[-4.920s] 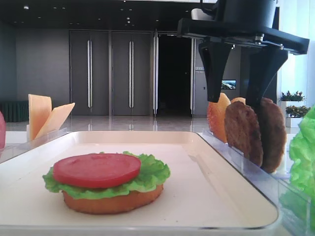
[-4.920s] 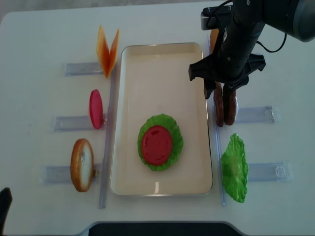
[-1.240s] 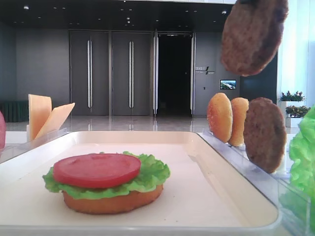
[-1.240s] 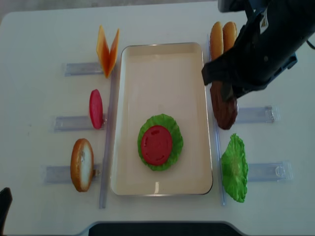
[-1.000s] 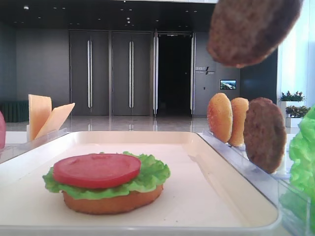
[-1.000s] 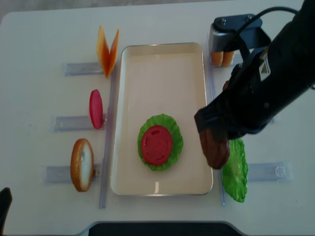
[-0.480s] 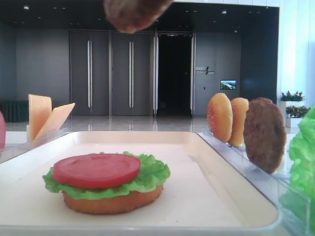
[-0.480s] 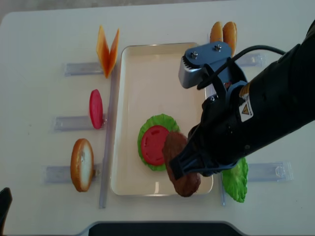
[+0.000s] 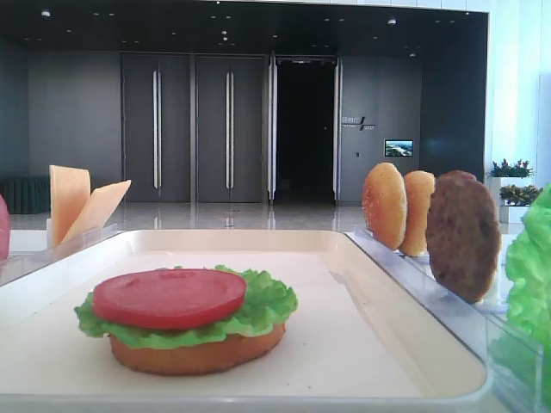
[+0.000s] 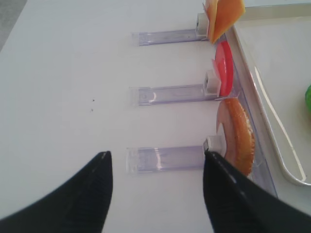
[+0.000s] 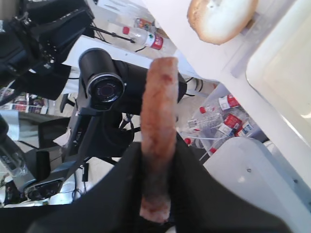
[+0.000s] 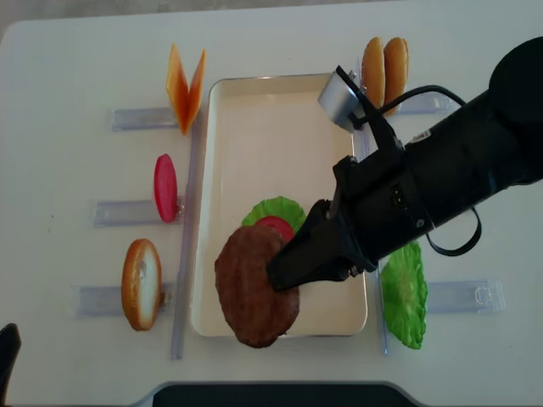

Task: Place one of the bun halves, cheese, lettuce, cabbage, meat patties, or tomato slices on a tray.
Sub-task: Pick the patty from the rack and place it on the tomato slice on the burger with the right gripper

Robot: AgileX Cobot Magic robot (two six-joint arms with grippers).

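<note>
My right gripper (image 12: 287, 273) is shut on a brown meat patty (image 12: 253, 295), which hangs over the near left part of the cream tray (image 12: 280, 110). In the right wrist view the patty (image 11: 158, 111) stands edge-on between the black fingers (image 11: 194, 179). On the tray lies a stack of bun half (image 9: 198, 354), lettuce (image 9: 267, 305) and tomato slice (image 9: 170, 297), partly covered from above by the patty. My left gripper (image 10: 156, 156) is open over the bare table, left of a bun half (image 10: 238, 136). A lettuce leaf is in view right of the tray.
Clear holder rails flank the tray. On the left stand cheese (image 12: 185, 85), a tomato slice (image 12: 165, 188) and a bun half (image 12: 142, 284). On the right are two bun halves (image 12: 383, 64), another patty (image 9: 463, 234) and a lettuce leaf (image 12: 405, 297).
My right arm has carried the patty from the right-hand holder leftward across the tray to its near left part, out of the low view. The left gripper has stayed open.
</note>
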